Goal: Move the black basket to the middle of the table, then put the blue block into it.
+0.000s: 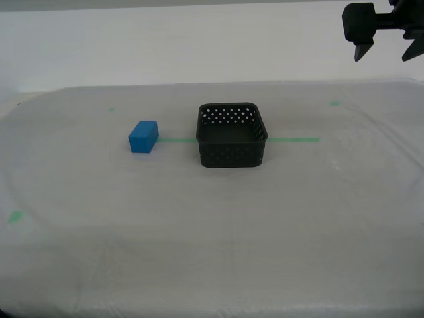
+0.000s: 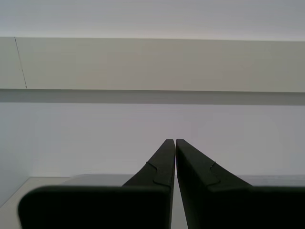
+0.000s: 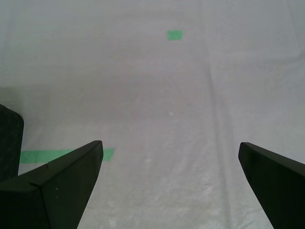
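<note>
The black basket stands upright and empty on the table, on the green tape line near the middle. The blue block lies on the cloth toward the exterior view's left of the basket, a short gap apart. My first gripper hangs high at the exterior view's top right, open and empty; in the first wrist view its jaws stand wide apart above bare cloth, with a corner of the basket at the edge. My second gripper is shut on nothing and faces a pale wall; it is out of the exterior view.
A thin green tape line runs across the table through the basket's place, its end showing in the first wrist view. Small green tape marks lie at the back right, back left and front left.
</note>
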`<state>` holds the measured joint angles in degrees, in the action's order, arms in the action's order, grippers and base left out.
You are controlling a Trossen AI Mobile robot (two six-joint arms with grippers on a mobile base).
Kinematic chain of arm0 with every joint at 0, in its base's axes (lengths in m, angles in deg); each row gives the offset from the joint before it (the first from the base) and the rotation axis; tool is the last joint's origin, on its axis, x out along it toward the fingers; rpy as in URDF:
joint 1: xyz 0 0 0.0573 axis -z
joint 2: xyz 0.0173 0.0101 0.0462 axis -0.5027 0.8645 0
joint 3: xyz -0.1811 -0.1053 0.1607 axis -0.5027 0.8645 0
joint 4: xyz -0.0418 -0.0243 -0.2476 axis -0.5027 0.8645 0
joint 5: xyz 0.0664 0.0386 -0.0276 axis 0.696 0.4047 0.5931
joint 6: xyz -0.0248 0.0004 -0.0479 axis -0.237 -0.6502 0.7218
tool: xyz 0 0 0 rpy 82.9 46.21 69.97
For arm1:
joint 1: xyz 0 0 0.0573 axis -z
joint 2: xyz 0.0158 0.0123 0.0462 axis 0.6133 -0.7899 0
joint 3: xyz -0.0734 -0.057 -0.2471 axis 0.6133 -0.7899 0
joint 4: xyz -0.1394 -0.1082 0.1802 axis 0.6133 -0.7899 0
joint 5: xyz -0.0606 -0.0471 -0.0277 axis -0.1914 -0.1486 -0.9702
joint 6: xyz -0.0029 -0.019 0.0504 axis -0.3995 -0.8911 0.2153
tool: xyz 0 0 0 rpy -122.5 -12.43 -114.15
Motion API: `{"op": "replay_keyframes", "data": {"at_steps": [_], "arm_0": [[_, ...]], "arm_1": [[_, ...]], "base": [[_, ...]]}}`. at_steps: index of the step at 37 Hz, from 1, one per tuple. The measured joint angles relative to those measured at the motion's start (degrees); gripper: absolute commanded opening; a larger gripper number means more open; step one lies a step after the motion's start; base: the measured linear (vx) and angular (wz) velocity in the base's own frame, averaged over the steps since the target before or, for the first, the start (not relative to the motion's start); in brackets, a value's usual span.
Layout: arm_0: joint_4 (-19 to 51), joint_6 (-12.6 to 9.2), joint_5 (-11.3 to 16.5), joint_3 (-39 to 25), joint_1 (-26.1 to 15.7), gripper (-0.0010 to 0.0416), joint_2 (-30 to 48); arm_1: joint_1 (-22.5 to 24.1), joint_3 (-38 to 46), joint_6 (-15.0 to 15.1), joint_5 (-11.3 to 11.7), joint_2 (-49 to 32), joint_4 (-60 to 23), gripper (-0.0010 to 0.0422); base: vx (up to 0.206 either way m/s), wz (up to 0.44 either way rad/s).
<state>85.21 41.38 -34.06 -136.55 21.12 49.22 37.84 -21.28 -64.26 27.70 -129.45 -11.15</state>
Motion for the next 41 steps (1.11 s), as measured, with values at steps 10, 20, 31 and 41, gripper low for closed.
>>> {"op": "replay_keyframes", "data": {"at_steps": [10, 20, 31, 41], "arm_0": [[0.0, 0.0, 0.0, 0.0, 0.0, 0.0399, 0.0], [0.0, 0.0, 0.0, 0.0, 0.0, 0.0399, 0.0], [0.0, 0.0, 0.0, 0.0, 0.0, 0.0399, 0.0], [0.0, 0.0, 0.0, 0.0, 0.0, 0.0398, 0.0]], "arm_1": [[0.0, 0.0, 0.0, 0.0, 0.0, 0.0, 0.0000], [0.0, 0.0, 0.0, 0.0, 0.0, 0.0, 0.0000], [0.0, 0.2, -1.7, 0.0, 0.0, 0.0, 0.0000], [0.0, 1.5, -1.8, 0.4, 0.0, -4.7, -0.0001]], "base": [[0.000, 0.000], [0.000, 0.000], [0.000, 0.000], [0.000, 0.000]]}}
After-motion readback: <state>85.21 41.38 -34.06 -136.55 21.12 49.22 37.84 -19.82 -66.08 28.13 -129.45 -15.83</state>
